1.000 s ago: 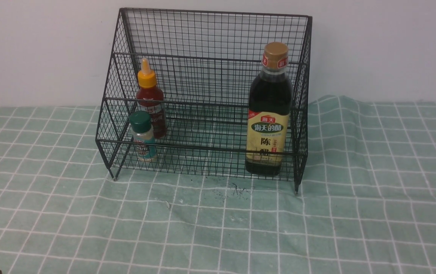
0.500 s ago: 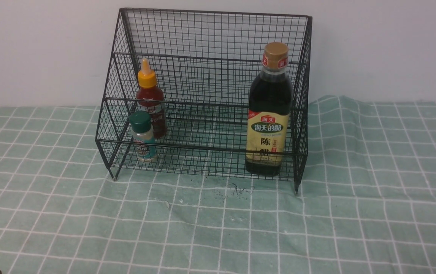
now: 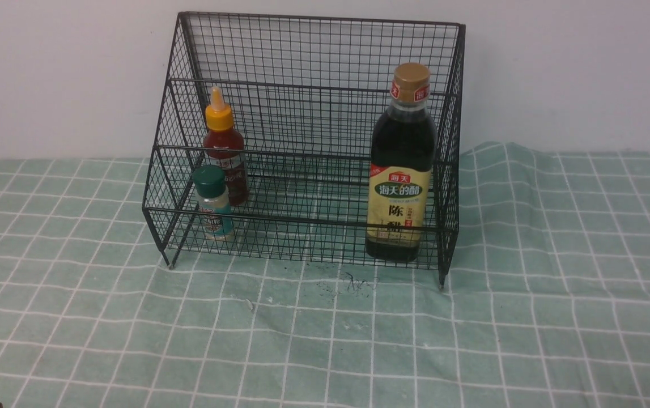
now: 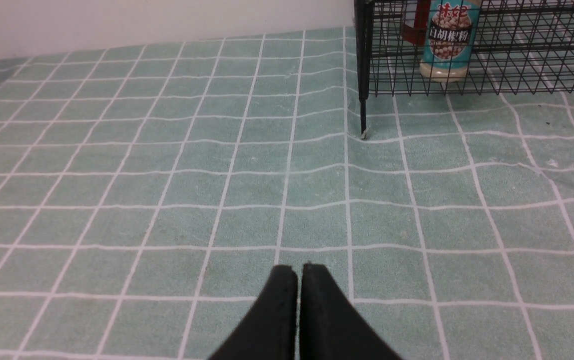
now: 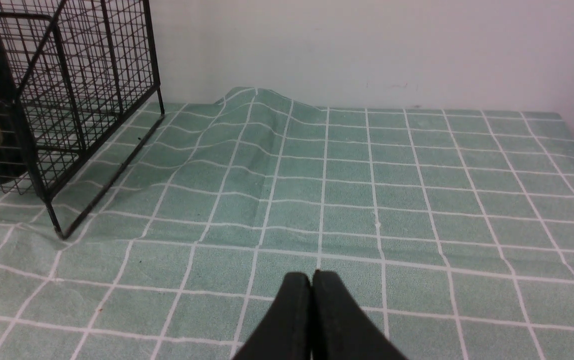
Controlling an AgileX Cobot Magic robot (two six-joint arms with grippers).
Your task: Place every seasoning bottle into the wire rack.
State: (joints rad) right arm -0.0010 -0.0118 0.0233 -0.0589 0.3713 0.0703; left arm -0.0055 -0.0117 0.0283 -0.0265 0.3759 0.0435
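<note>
Bottles at rest inside the wire rack (image 3: 313, 141), seen from the front with both arms drawn back toward the robot's side. The tall dark vinegar bottle (image 3: 402, 170) stands upright at the rack's right end on the lower front tier, its tan cap rising above the front rail. At the left end, the small green-capped shaker (image 3: 213, 203) stands on the same lower tier, and the red sauce bottle (image 3: 225, 148) with the orange nozzle stands just behind it; whether it sits on the raised rear step or on the floor of the front tier cannot be told through the mesh. No bottle lies on the green checked cloth (image 3: 325, 340) that covers the worktop. The left tool (image 4: 299, 270) hangs low over bare cloth, well apart from the rack's front left leg, its two black fingers pressed together and grasping nothing; the shaker shows through the mesh in the left wrist view (image 4: 449, 40). The right tool (image 5: 312, 277) is likewise clenched and empty, over open cloth to the right of the rack, well in front of a raised fold. Judged from this layout, the placing steps look finished and the task complete. The next move would call for nothing beyond holding both arms clear of the rack, so that no bottle is knocked.
</note>
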